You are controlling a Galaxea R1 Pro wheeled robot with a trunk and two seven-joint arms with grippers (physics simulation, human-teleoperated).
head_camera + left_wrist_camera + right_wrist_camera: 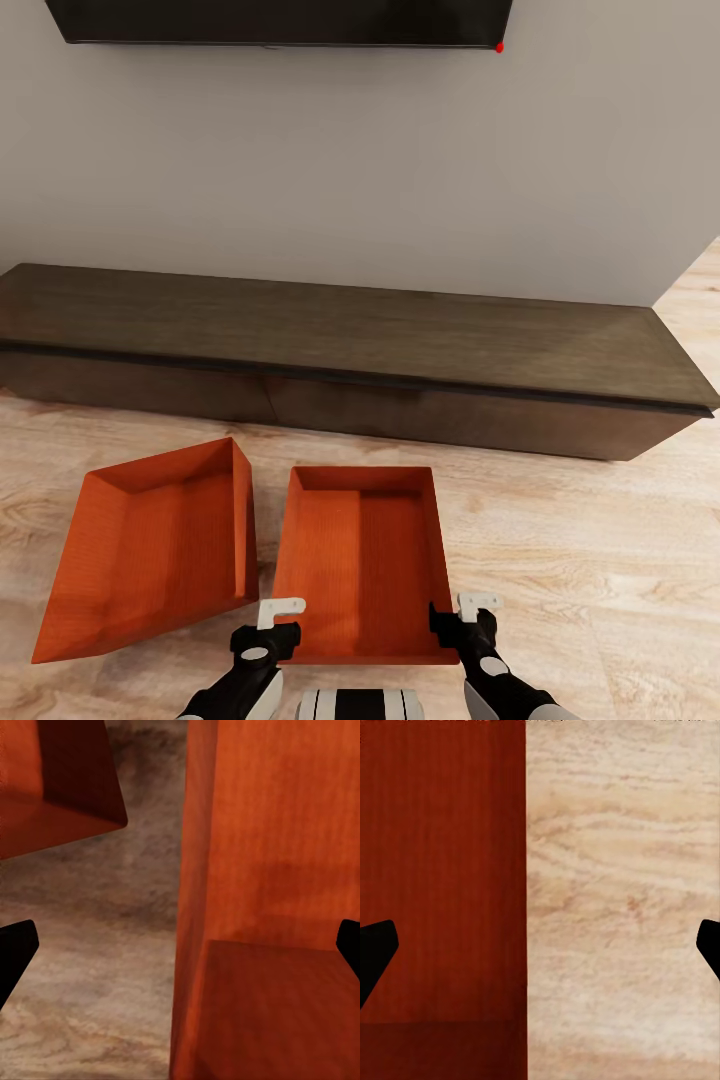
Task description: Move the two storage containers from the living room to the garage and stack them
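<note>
**Storage containers on the living-room floor, a pincer at each near corner**

Storage containers, two of them and both orange-red and open-topped, sit on the light wood plank floor (600, 560) in front of a long low dark-brown bench (350, 350). Above the bench, on the pale wall, hangs the lower edge of a black screen (280, 20).

The right-hand container (360, 560) lies square to the robot, its open top facing up and its ribbed inner floor in plain sight. The left-hand container (150, 550) stands just beside it, turned at an angle so that one corner points toward the bench. Their near walls come close together, with a narrow strip of floor between them, as the left wrist view shows.

The left pincer (272, 625) hangs at the near left corner of the right-hand container, and the right pincer (462, 618) at its near right corner. In the left wrist view the left pincer (180, 949) is spread wide: its two dark fingertips (13, 949) stand at the picture's opposite edges, and the container's wall (191, 907) runs between them, with the other container (52, 787) beyond. In the right wrist view the right pincer (540, 949) is equally wide, straddling the edge where the container's dark red side (442, 870) meets the bare planks (622, 907). Neither pincer grips anything; whether the fingers touch the walls cannot be told.
</note>
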